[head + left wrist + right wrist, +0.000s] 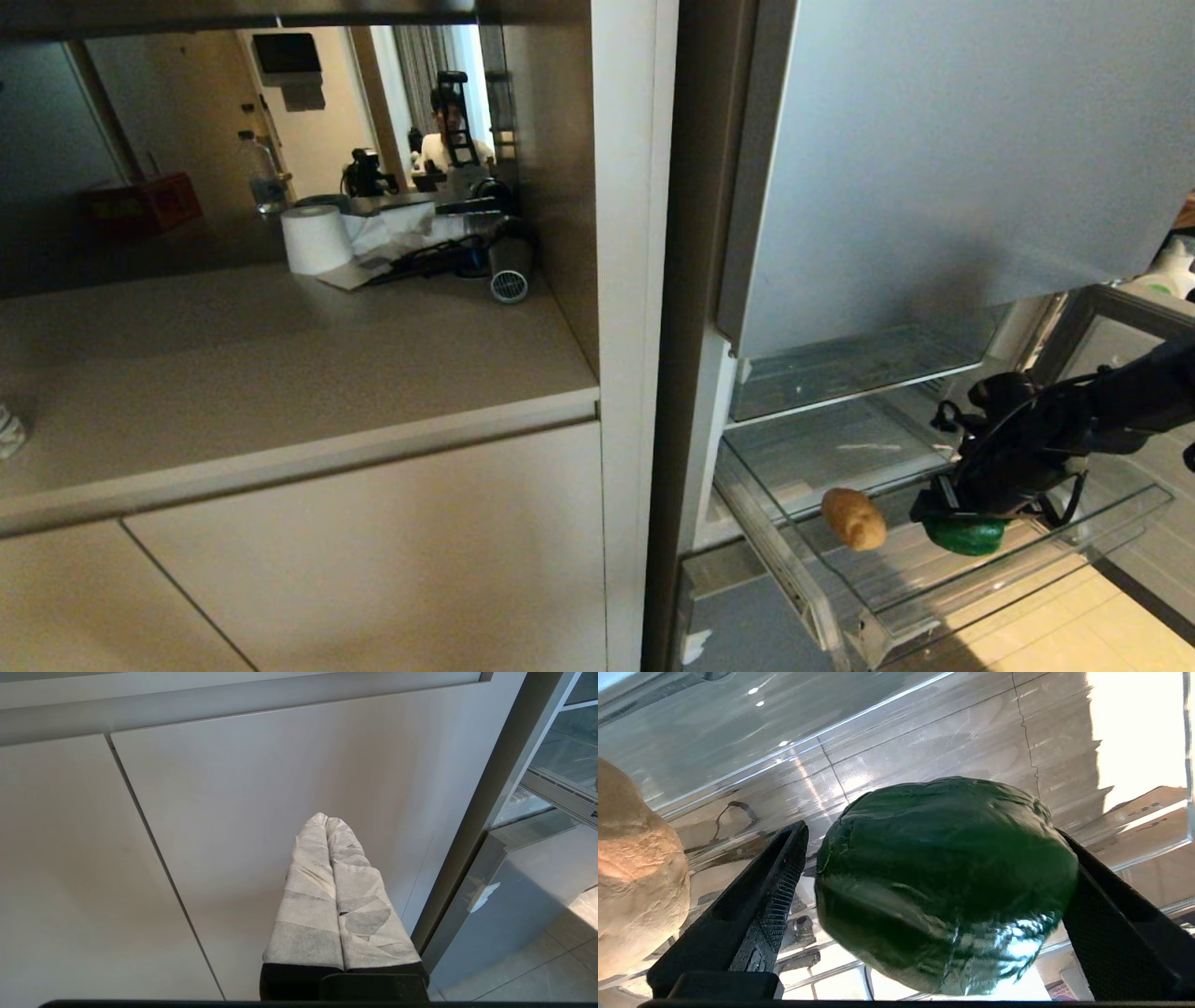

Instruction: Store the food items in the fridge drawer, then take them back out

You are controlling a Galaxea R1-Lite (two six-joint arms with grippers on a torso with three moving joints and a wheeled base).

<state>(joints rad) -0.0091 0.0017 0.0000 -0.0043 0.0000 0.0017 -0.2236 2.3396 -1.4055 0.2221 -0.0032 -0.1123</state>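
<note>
My right arm reaches in from the right, its right gripper (962,513) angled down into the pulled-out fridge drawer (1111,523); its jaws stand wide, the bell pepper (945,884) between them, a gap at one finger (768,905); the potato (853,518) lies just beside; my left gripper (327,821) hangs parked, fingers together, facing a cabinet door (233,812).

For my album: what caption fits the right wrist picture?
Open right gripper straddles the pepper in the drawer, potato beside.
</note>
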